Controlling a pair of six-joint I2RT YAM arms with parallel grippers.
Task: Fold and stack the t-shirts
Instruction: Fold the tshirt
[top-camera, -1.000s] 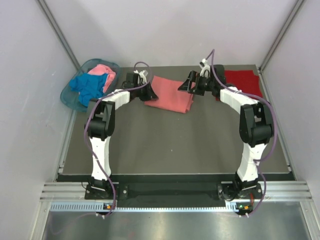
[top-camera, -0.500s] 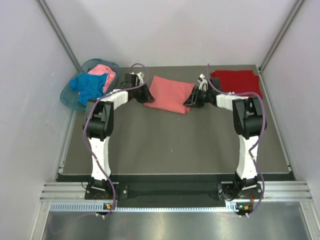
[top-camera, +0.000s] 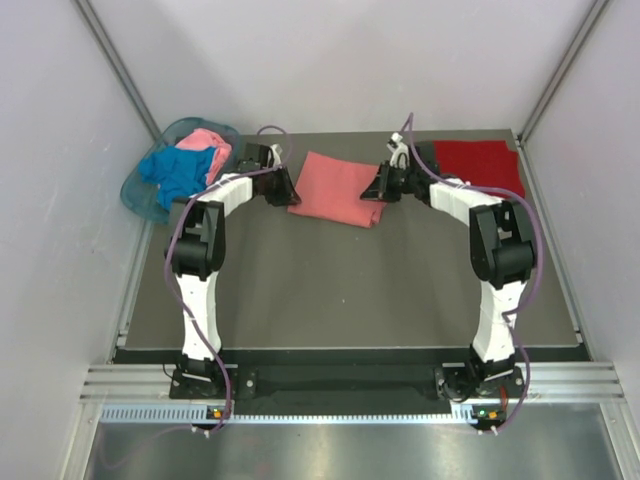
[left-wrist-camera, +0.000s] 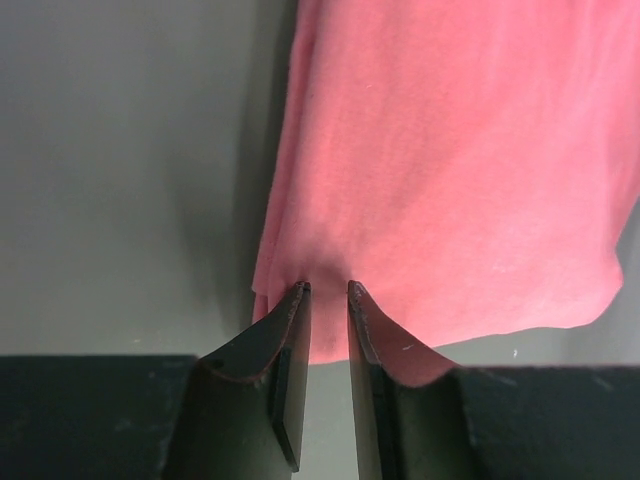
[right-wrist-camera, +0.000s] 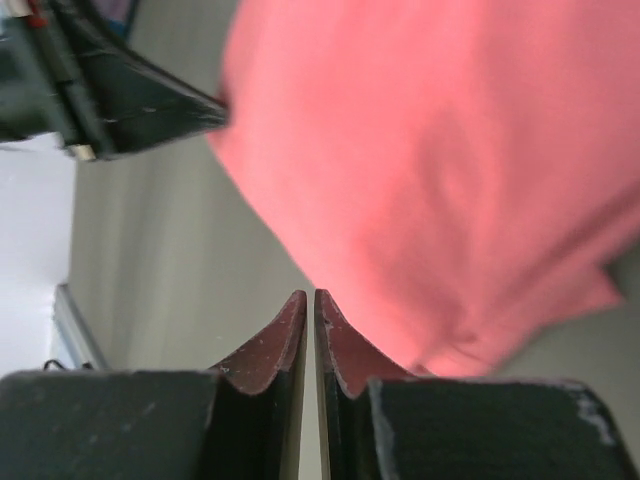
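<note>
Salmon-coral t-shirt (top-camera: 338, 188) lies folded flat at far middle of table (top-camera: 350, 290), between my two grippers. Left gripper (left-wrist-camera: 328, 292) at its left edge: fingers narrowly apart, cloth edge just beyond tips. Right gripper (right-wrist-camera: 309, 296) at its right edge: fingers almost together, hairline slit; I can't tell if cloth is caught. Dark red t-shirt (top-camera: 480, 165) flat at far right. Blue t-shirt (top-camera: 175, 172) and light pink t-shirt (top-camera: 208, 142) in teal basket (top-camera: 135, 192), far left.
</note>
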